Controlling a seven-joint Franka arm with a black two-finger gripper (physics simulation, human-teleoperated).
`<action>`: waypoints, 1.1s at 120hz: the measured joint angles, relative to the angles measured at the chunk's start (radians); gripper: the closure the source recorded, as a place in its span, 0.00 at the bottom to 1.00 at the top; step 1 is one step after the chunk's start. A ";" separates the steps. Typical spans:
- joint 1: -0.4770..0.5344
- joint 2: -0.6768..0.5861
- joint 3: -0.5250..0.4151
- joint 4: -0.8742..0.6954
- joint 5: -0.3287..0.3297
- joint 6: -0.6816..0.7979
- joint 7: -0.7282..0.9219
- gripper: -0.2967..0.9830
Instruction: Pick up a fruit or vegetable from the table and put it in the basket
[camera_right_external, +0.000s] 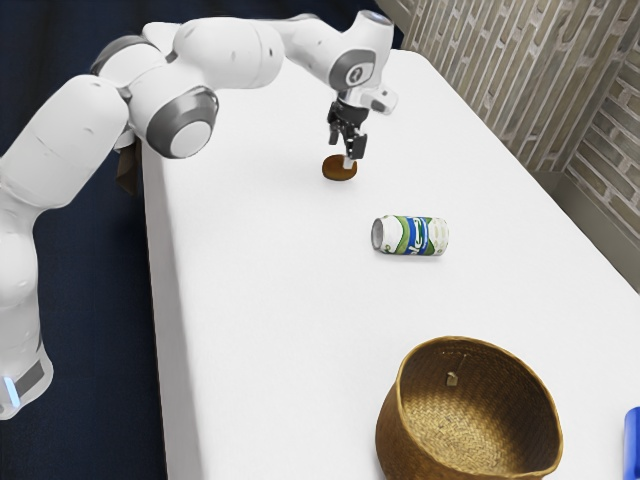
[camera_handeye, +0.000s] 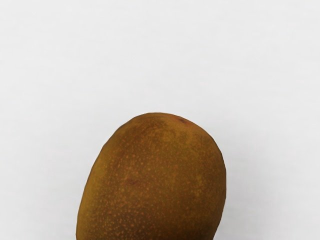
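The jaws (camera_right_external: 346, 150) stand wide just over the brown fruit (camera_right_external: 337, 172) (speckled, I notice).

White table, mixed load

Long white tabletop (camera_right_external: 260, 300), smooth. Toward the far end: speckled brown fruit (camera_right_external: 334, 173), rounded. Between fruit and basket: white, green and blue can (camera_right_external: 428, 236), on its side, grey end toward the exterior view's left. Nearer the camera: woven brown basket (camera_right_external: 397, 425), upright. At the exterior view's right edge: blue object (camera_right_external: 632, 445), partly cut off.
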 joint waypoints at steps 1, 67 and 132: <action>0.001 0.002 0.000 0.001 -0.001 0.001 0.001 0.23; 0.040 0.073 -0.057 0.040 -0.006 0.047 0.048 0.23; 0.019 0.011 -0.086 0.043 0.003 0.035 0.060 0.57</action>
